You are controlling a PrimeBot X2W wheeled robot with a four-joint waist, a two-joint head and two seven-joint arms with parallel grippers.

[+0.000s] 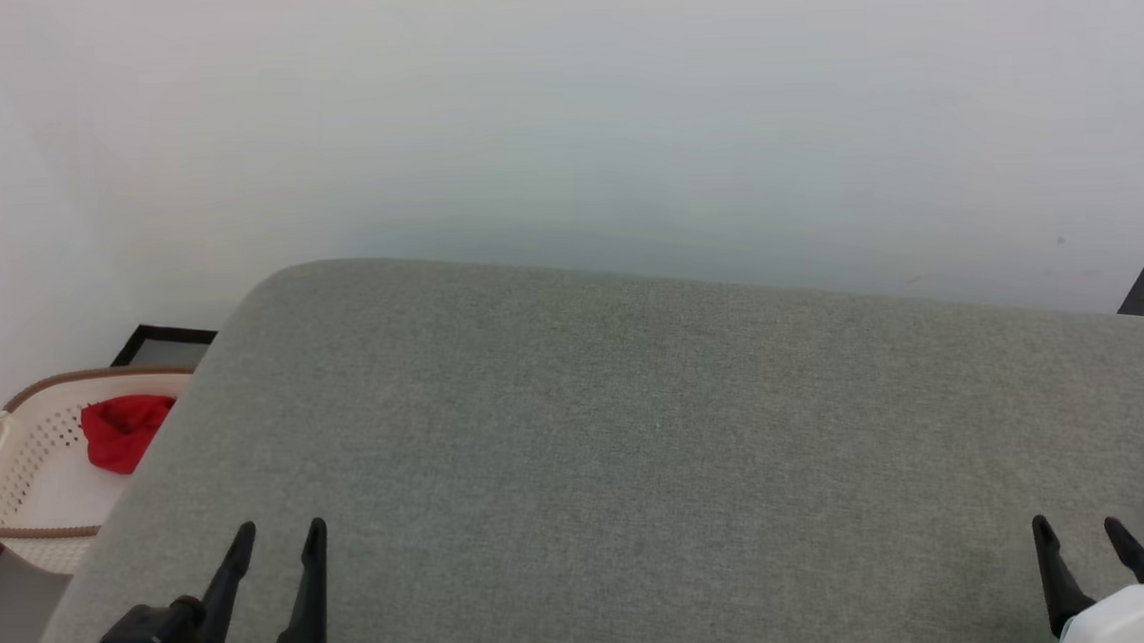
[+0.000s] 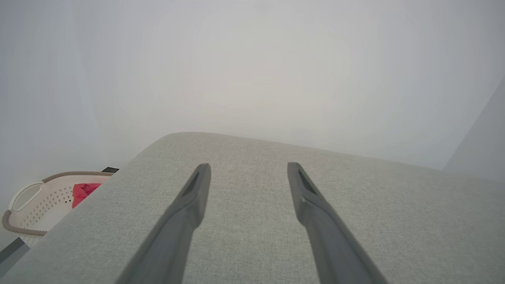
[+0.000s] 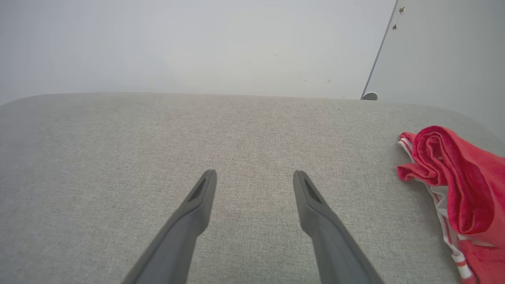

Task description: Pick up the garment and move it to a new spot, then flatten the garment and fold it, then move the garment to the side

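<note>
Wide apart and holding nothing, our right gripper [image 3: 254, 173] and left gripper [image 1: 282, 530] hover low over a grey cushion [image 1: 632, 405], fingers pointing toward the pale wall. The garment [image 3: 453, 181], red with white-and-red striped trim, lies bunched in a loose roll at the cushion's right end, well to the right of the right gripper and partly cut off by the picture's edge. Off the cushion's left end a basket [image 1: 34, 445] holds a small red cloth [image 1: 124, 430], which is not the piece we are after.

We judge that the scene fits two stages: a crumpled garment waiting to be picked up, or one already set to the side. The roll looks too loose for a neat fold, yet we cannot settle it. Any further handling would fall to the nearer right arm, which would have to swing rightward.
</note>
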